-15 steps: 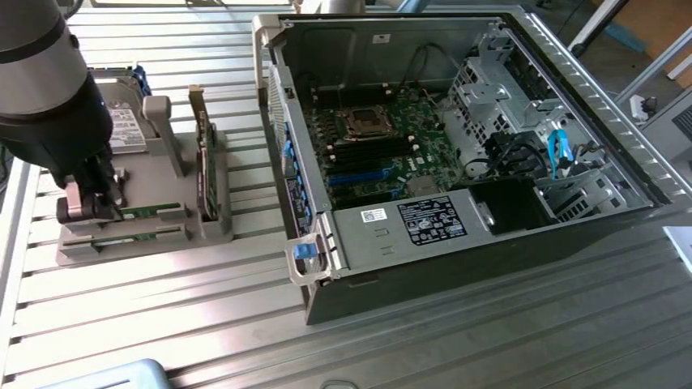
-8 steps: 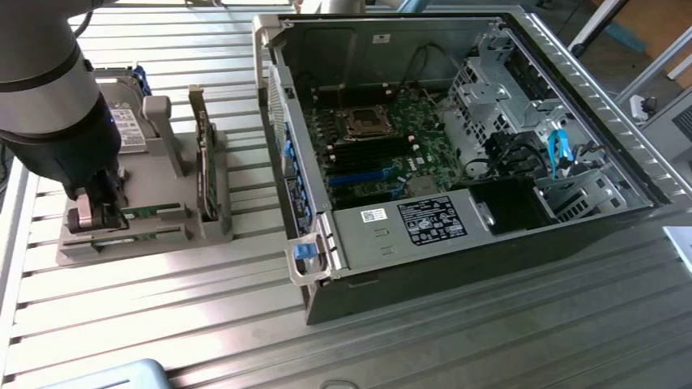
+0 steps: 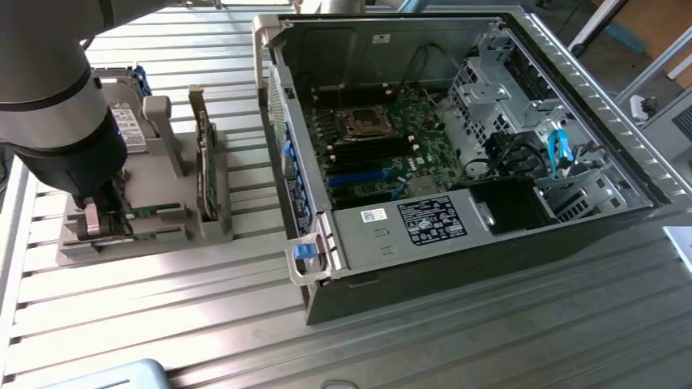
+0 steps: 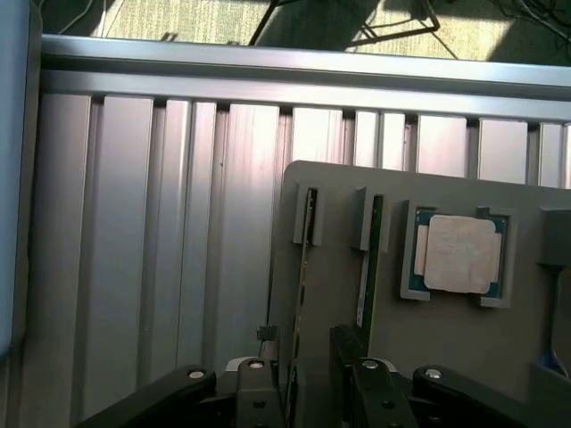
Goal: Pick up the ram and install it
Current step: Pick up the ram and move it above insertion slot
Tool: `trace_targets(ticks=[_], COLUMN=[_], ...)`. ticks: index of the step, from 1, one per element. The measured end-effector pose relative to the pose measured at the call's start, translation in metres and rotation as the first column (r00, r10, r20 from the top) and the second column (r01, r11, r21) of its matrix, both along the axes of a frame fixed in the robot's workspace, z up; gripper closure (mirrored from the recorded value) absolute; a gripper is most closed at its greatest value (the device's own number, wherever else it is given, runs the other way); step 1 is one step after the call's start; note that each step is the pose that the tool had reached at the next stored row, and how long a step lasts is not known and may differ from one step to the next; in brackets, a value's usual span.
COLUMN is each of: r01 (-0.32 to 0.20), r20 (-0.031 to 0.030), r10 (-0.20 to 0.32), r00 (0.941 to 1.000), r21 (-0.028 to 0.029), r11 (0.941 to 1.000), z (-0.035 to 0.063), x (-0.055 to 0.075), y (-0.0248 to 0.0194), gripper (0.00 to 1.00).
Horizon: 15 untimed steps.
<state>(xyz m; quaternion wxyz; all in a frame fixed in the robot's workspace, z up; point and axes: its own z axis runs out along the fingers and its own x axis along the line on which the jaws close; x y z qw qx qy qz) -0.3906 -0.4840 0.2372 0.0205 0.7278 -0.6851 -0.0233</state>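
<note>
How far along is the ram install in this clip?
Nothing is done yet: the ram stands in its slot on the holder. In hand: the open claw is down at the holder, by the ram's end, gripping nothing. Left: lifting it and seating it in the motherboard, whose slots look empty.

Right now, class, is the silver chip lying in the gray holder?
Yes, the chip sits flat in a square recess on the holder's face.
</note>
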Motion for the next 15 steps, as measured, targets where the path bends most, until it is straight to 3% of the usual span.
trace_targets(ticks=[7,15], r01=[-0.005,-0.007], r20=[-0.0074,-0.0089], r10=[0.005,0.007], r00=[1.0000,0.9999], r21=[0.0000,-0.0002], r11=[1.0000,1.0000], z=[-0.0195,-0.0317], x=[0.000,0.000], y=[-0.0001,-0.0003], gripper=[0.64,0.64])
